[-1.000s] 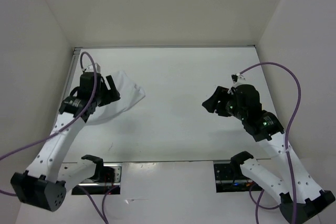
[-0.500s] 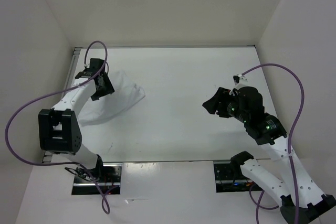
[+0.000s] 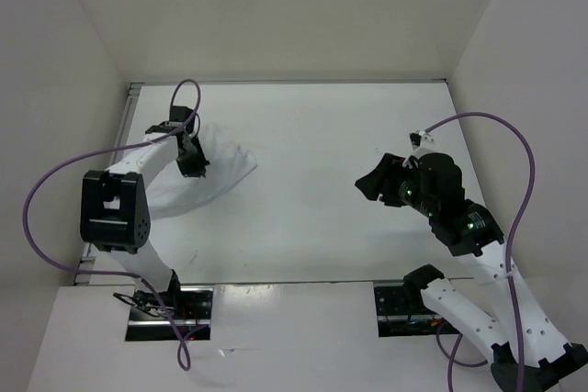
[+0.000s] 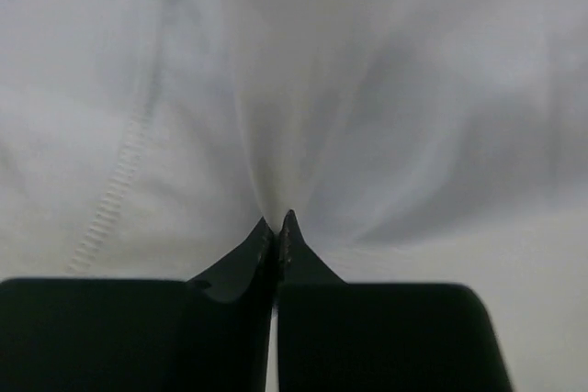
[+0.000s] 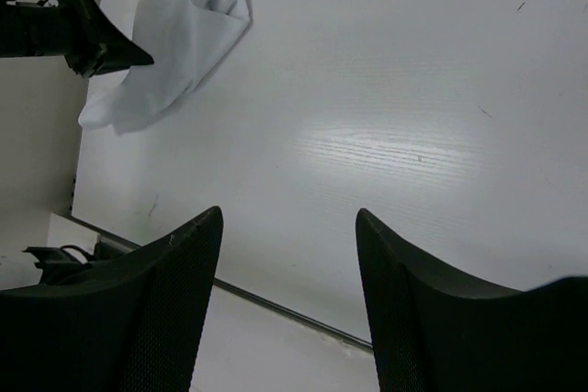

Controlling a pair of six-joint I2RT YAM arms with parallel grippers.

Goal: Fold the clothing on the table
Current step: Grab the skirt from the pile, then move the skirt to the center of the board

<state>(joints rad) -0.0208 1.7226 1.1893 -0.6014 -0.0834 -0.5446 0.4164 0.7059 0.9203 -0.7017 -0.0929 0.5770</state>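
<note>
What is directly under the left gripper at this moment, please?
The white clothing lies under the left gripper, gathered into a fold where its shut tips pinch it. Whether the table or more cloth lies beneath that spot is hidden by the fabric.

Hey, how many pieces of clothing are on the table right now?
1. The clothing lies on the table's left side, pinched in the left jaws. None seems hidden.

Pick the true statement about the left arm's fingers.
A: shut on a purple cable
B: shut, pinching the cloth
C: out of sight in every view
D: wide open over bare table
B: in the left wrist view the left fingers meet at their tips, with the cloth puckered into them.
</note>
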